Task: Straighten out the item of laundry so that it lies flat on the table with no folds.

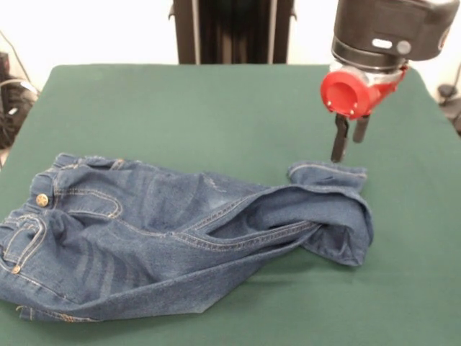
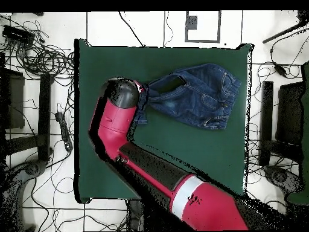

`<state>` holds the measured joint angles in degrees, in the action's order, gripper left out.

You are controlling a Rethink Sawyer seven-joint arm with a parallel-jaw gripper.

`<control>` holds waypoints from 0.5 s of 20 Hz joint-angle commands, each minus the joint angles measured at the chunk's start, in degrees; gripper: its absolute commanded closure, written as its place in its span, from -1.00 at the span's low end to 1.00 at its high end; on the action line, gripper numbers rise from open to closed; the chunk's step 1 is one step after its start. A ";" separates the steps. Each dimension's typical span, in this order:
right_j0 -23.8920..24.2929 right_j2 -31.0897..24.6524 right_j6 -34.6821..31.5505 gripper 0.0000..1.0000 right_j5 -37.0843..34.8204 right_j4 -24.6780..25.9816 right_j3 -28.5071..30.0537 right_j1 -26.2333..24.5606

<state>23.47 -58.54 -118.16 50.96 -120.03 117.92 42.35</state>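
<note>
Fingers (image 1: 348,138) wide open above jeans (image 1: 180,231) cuff.

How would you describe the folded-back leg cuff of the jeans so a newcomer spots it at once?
Start at the green table and find the jeans. Follow the legs away from the waistband to the gripper. Right beneath it lies the cuff, the only hemmed edge doubled back.

The front view looks low across the counter (image 1: 216,108) from its near edge, close enough to crop the sides. The overhead view looks straight down from high, taking in the whole counter and surrounding floor (image 2: 36,66). Both share the counter's green top.
</note>
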 commanded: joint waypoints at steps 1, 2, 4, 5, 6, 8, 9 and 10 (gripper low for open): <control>-2.47 1.75 11.10 -1.00 0.72 4.11 -1.66 -9.77; -2.66 2.80 10.52 -1.00 -0.35 6.00 -1.97 -10.87; -2.96 4.06 9.59 -1.00 -1.19 8.48 -2.67 -12.56; -3.15 4.55 9.27 -1.00 -1.02 9.43 -3.02 -13.19; -3.09 4.75 9.18 -1.00 -1.23 10.29 -3.38 -13.95; -2.86 4.73 8.86 -1.00 -1.94 11.38 -3.86 -15.07; -3.00 4.96 8.42 -1.00 -1.75 11.94 -4.11 -15.28; -2.79 4.79 8.37 -1.00 -2.11 12.21 -4.14 -15.54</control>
<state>22.52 -57.00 -116.99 50.97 -108.40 115.72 32.70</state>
